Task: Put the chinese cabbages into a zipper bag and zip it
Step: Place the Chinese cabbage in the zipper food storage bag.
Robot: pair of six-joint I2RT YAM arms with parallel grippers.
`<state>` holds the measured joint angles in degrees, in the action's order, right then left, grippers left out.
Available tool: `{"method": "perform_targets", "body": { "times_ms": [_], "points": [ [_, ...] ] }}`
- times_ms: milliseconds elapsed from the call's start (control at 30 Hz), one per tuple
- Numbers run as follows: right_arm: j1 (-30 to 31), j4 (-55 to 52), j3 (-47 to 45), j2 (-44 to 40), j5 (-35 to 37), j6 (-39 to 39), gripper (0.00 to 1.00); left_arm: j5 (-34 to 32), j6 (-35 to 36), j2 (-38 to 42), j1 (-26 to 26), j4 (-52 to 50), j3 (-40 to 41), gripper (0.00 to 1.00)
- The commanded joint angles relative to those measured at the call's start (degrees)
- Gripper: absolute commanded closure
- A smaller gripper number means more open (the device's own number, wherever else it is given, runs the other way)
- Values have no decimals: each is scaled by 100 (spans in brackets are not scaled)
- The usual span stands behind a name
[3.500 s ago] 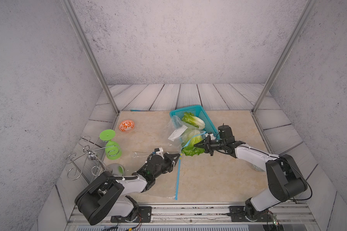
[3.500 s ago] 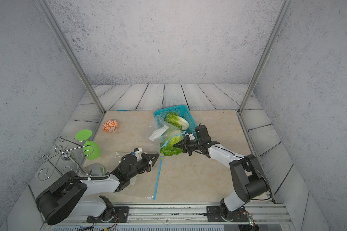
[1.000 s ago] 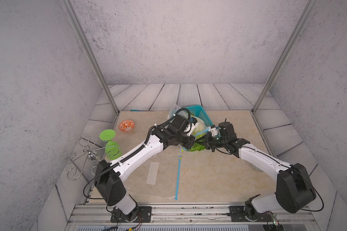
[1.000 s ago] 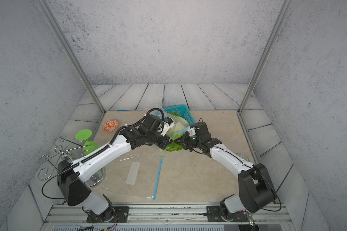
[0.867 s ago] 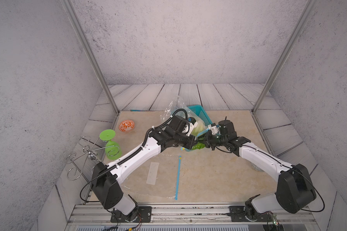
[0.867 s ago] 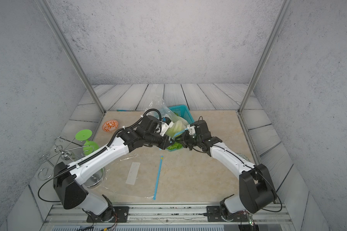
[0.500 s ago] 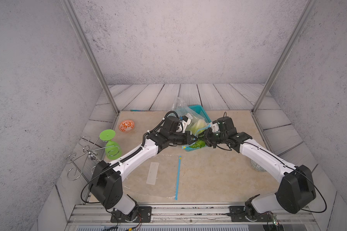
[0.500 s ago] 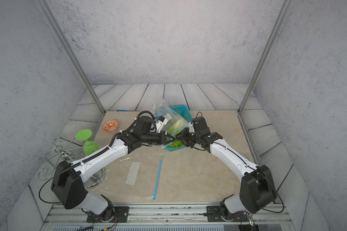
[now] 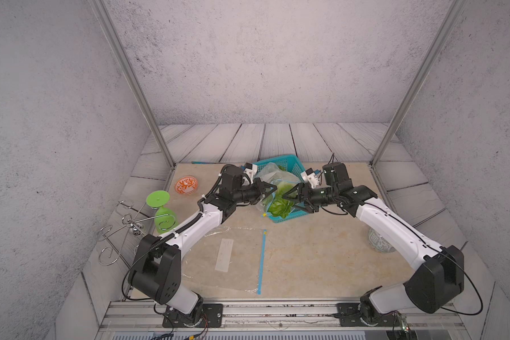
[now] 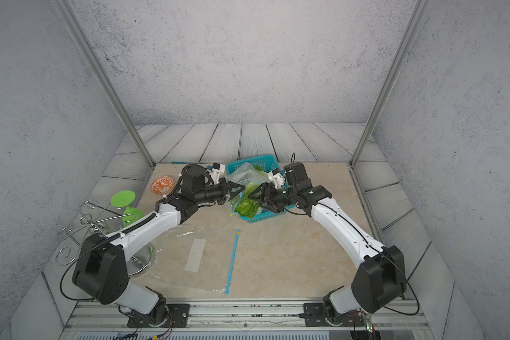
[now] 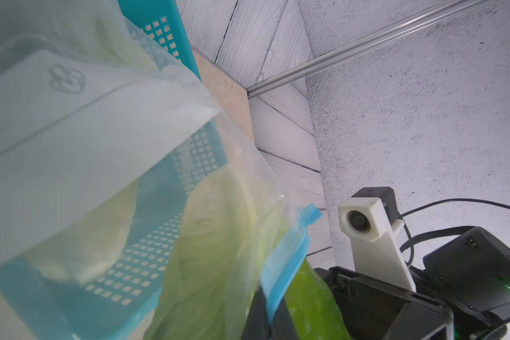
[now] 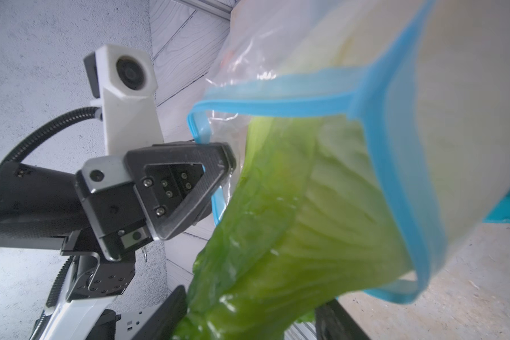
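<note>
Blue zip edging of the clear zipper bag (image 12: 454,88) is being pinched by the left gripper (image 12: 221,164), its jaws pressed together on the strip, and the bag is hanging over the teal basket (image 9: 289,163). One chinese cabbage (image 9: 278,206) is sitting in the bag's mouth, with its pale ribbed part inside and its green leaves spilling out. The right gripper (image 9: 290,201) is facing it, jaws spread on either side of the leaves and not clamping them. Another pale head (image 11: 80,235) is showing through the plastic.
</note>
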<state>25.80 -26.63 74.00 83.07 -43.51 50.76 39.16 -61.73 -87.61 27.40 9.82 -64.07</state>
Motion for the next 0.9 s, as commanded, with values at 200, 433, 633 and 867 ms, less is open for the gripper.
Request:
{"method": "perform_targets", "body": {
  "times_ms": [200, 433, 633, 867],
  "points": [
    [-305, 49, 27, -44, -423, -58, 32, 398, -457, -38, -217, 465, 80, 100],
    [-598, 292, -541, -620, -108, 231, 34, 435, -517, -69, -235, 527, 35, 100],
    [-1002, 158, -1111, -959, 422, 162, 39, 426, -524, -89, -244, 538, 12, 100],
    [-682, 1178, -1803, -315, 1141, 323, 57, 476, -438, -128, -244, 399, -62, 100]
  ]
}}
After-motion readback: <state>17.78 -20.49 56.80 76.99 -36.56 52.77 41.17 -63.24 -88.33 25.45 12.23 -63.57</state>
